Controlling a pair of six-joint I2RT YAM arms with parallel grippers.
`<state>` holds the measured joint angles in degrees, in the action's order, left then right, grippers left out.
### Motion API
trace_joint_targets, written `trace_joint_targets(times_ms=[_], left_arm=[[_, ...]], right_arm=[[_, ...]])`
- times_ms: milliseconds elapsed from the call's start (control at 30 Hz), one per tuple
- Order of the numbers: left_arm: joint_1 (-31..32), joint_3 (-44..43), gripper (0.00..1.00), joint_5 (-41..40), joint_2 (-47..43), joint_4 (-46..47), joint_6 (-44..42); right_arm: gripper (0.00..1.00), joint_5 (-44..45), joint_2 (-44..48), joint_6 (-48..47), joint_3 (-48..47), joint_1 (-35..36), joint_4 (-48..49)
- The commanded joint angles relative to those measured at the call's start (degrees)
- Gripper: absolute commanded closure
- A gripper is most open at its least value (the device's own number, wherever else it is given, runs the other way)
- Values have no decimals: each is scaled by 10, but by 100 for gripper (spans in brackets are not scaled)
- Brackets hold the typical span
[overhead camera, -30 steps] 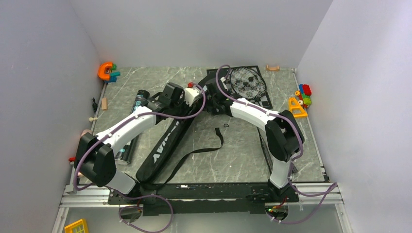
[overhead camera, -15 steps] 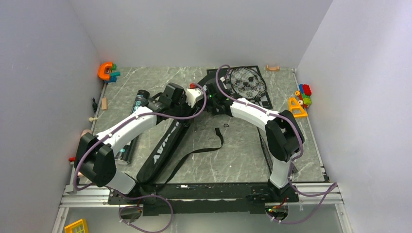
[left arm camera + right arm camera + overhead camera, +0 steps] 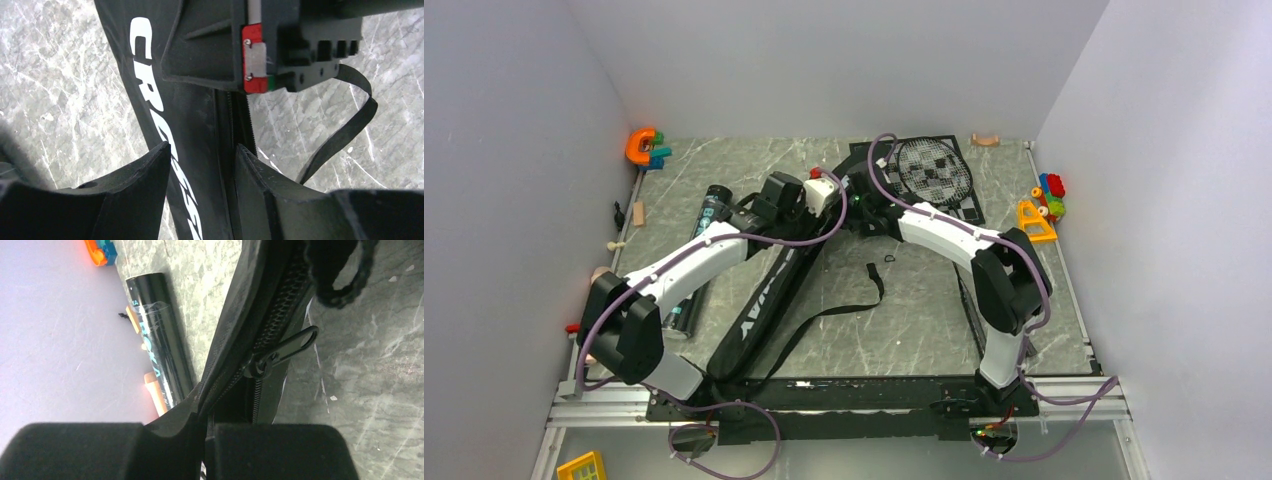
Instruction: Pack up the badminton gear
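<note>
The racket bag (image 3: 762, 298) lies slantwise on the table (image 3: 904, 330), its foot near the left arm's base and its mouth at far centre, where both grippers meet. Over the last second the bag, the racket and the tube have not shifted. Both grippers have moved a little over the bag's upper end. Its jaws stand apart on either side of the zip seam with nothing clamped between them. The right gripper (image 3: 205, 430) is closed on the fabric edge just beside the zip, with the zip puller (image 3: 285, 347) hanging free just beyond it. This probably means the mouth is pinned while the left gripper resets for a fresh hold, so packing is not finished. The racket head (image 3: 934, 168) lies outside the bag on the chessboard (image 3: 969, 208), and the right arm hides its shaft, so I cannot tell whether the handle is inside. The tube (image 3: 160, 335) lies unpacked just beside the bag's left edge, partly under the left forearm. The two wrists are crowded together, with the board just behind them. A loose strap (image 3: 844, 305) trails over the bare marble on the bag's right, which is the widest open stretch. The coloured toys (image 3: 1046, 205) sit along the left and right edges, well apart.
</note>
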<state>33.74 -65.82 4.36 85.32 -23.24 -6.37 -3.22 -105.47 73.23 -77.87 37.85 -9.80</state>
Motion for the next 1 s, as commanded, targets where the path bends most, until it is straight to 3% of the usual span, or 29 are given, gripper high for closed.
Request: trace_joint_targets(times_ms=[0, 267, 533, 600, 667, 833, 967], left_arm=[[1, -14, 47, -31, 9, 20, -4], [-25, 20, 56, -40, -17, 6, -21], [-38, 80, 78, -42, -56, 11, -53], [-38, 85, 88, -42, -63, 8, -52], [-38, 79, 100, -42, -65, 1, -49], [-40, 48, 100, -42, -55, -27, -30], [-67, -15, 100, -25, -32, -86, 10]], right_arm=[[91, 4, 40, -4, 1, 4, 20], [90, 4, 50, -11, 6, 4, 19], [86, 1, 39, -17, -10, 1, 10], [84, -3, 34, -19, -17, 0, 8], [78, -7, 29, -22, -22, 0, 6], [48, -39, 24, -47, -36, -12, -10], [33, -86, 50, -68, -29, -46, -21]])
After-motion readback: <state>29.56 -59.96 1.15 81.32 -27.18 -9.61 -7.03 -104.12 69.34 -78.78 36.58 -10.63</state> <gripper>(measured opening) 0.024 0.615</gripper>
